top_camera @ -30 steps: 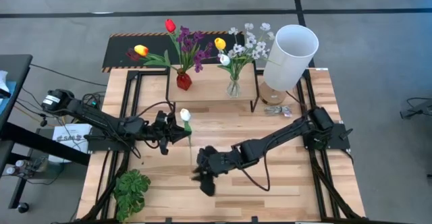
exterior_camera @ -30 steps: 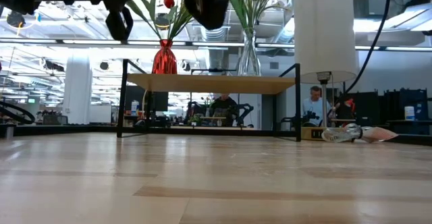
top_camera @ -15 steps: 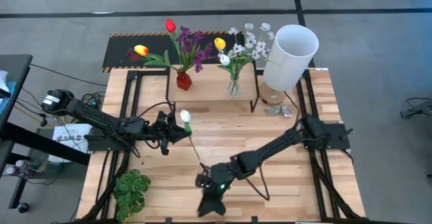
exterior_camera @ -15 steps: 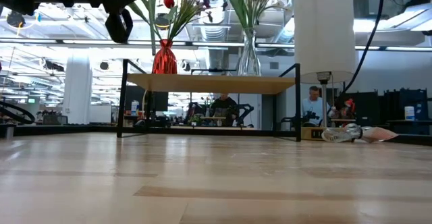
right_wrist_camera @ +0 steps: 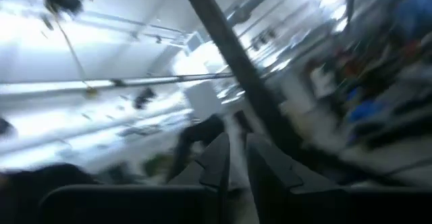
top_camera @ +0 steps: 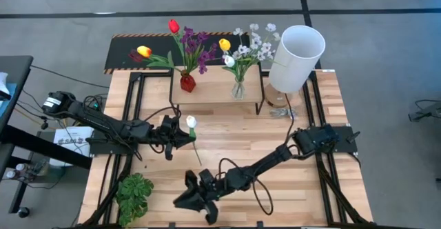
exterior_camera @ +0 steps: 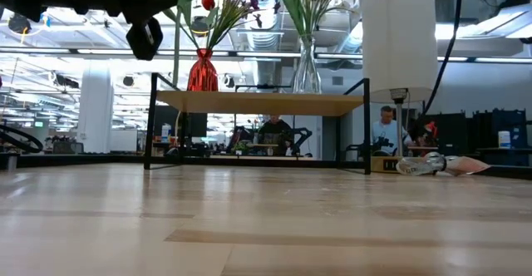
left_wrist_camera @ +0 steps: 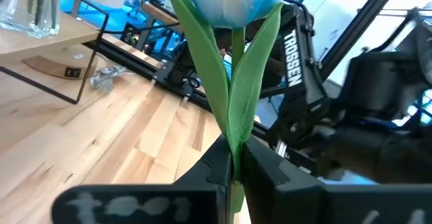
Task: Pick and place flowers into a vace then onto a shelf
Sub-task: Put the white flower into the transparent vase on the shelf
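Observation:
A white tulip [top_camera: 191,122] with a long green stem sits in my left gripper [top_camera: 180,134], which is shut on it over the table's left middle. In the left wrist view the bloom [left_wrist_camera: 233,1] stands above the fingers. My right gripper [top_camera: 182,200] is near the table's near edge, left of centre, shut and empty [right_wrist_camera: 236,143]. On the shelf [top_camera: 217,99] at the far side stand a red vase [top_camera: 187,83] with red, yellow and purple flowers and a glass vase [top_camera: 238,89] with yellow and white ones. My left gripper pinches the tulip's stem and folded leaves [left_wrist_camera: 233,158] between its two fingers, a short way below the bloom. The fingers come level from the table's left and lie across the stem. The flower is lifted clear, and its stem [top_camera: 197,150] slants toward the near edge.
A tall white cylinder [top_camera: 296,56] stands right of the shelf, with a crumpled clear wrapper [top_camera: 281,112] by its foot. A stemless green leafy plant [top_camera: 134,194] lies at the near left corner. Black frame rails run along both table sides. People sit in the room beyond [exterior_camera: 386,130].
My right arm has swung from the table's middle toward the near edge and then left, and now is raised by the leafy plant. The tulip stayed in my left gripper.

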